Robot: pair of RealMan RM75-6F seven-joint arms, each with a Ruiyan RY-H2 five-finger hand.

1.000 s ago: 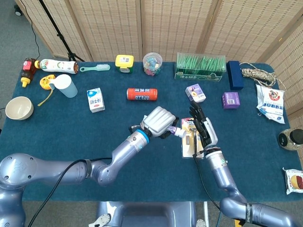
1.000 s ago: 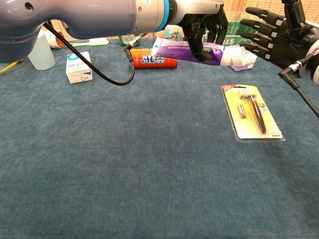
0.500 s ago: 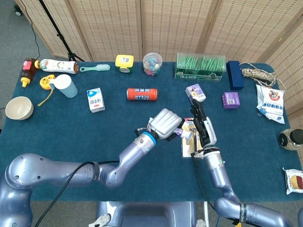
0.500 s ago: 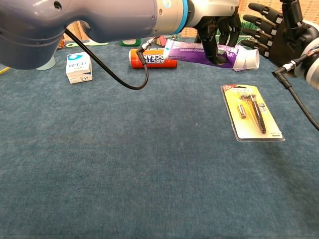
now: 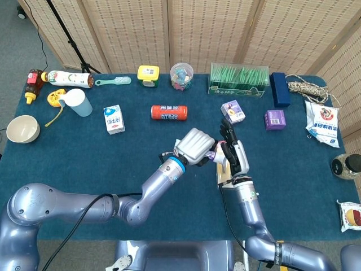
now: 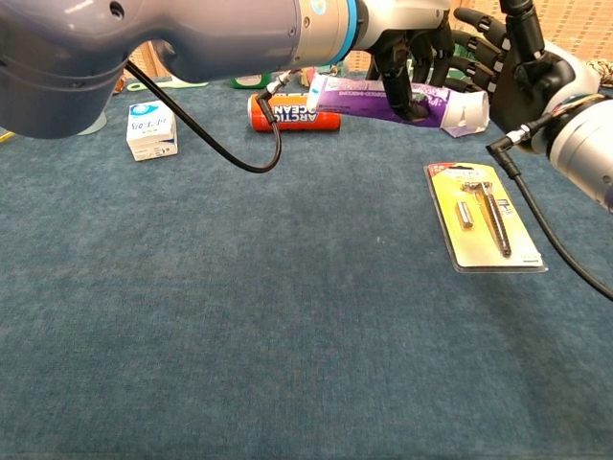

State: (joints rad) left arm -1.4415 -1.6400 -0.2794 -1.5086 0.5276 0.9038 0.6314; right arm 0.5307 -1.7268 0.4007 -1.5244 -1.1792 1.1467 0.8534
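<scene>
A: Anything different from a second ago?

B: Yes. Moved in leftward with the right robot hand (image 5: 231, 155), up to the white cap end of the purple tube (image 6: 350, 96). Shifted the left robot hand (image 5: 194, 147) a little rightward too, tube along with it.

A: And the grips?

B: On the left, wrapped round the tube's middle, holding it roughly level above the surface (image 6: 239, 316), upper centre of the chest view. On the right, spread wide and holding nothing. Possibly brushing the cap, but hard to tell with the overlap.

A: Meaning?

B: Looks like a pass from one side to the other, closed up but not yet taken over.

A: Counts?

B: One tube, two robot hands, and one razor pack (image 6: 484, 216) lying flat on the surface below the right robot hand. Farther back, one red can (image 5: 169, 112) and one milk carton (image 5: 114, 119).
</scene>
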